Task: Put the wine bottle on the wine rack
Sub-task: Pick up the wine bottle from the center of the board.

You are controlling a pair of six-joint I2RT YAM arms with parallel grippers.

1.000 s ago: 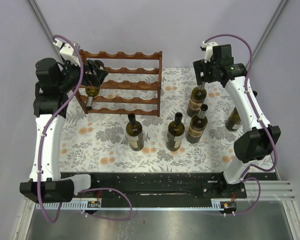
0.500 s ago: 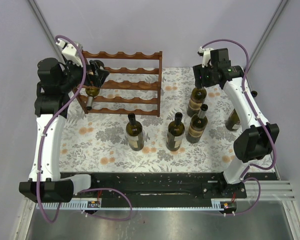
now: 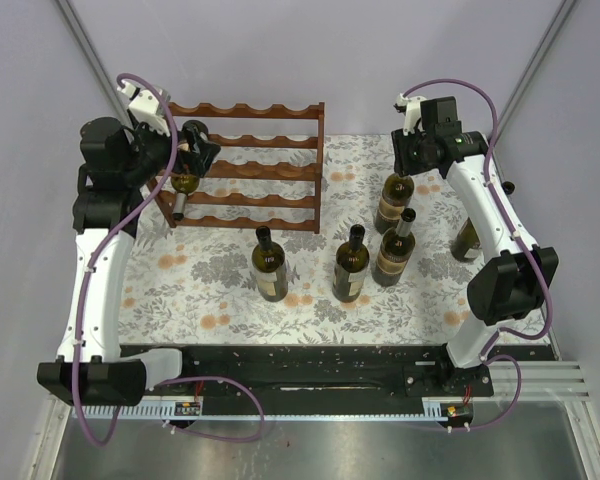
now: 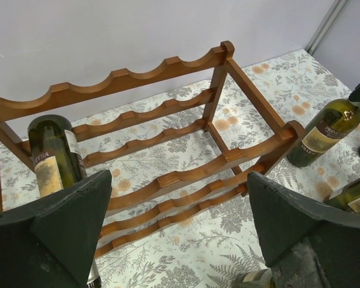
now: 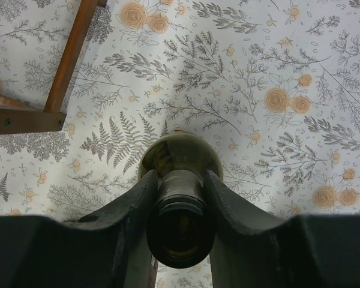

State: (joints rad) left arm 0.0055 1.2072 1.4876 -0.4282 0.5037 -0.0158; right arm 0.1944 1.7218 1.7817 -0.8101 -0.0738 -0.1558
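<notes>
While poised off the right end of the wine rack [image 3: 250, 165], clamps the right gripper [image 5: 180, 195] on the neck of the wine bottle [image 3: 391, 200], fingers pressed against the glass on both sides, with the bottle's mouth showing between them in the wrist view. Has that bottle upright on the flowered cloth [image 3: 220, 290], just right of the rack and apart from it, not yet on any tier. Holds the left gripper [image 4: 177, 207] released, jaws spread wide with nothing between them, above the rack's left end. Has a second bottle [image 4: 51, 156] lying in the rack's leftmost hollow, base toward the back, neck poking out past the front rail. Shows four others standing on the cloth: a third bottle [image 3: 271, 265] just in front of the rack, a fourth bottle [image 3: 351, 265] in front of its right corner, a fifth bottle [image 3: 394, 250] farther right, near the gripped one, and a sixth bottle [image 3: 468, 238] well to the right of the rack, partly hidden behind the right arm.
</notes>
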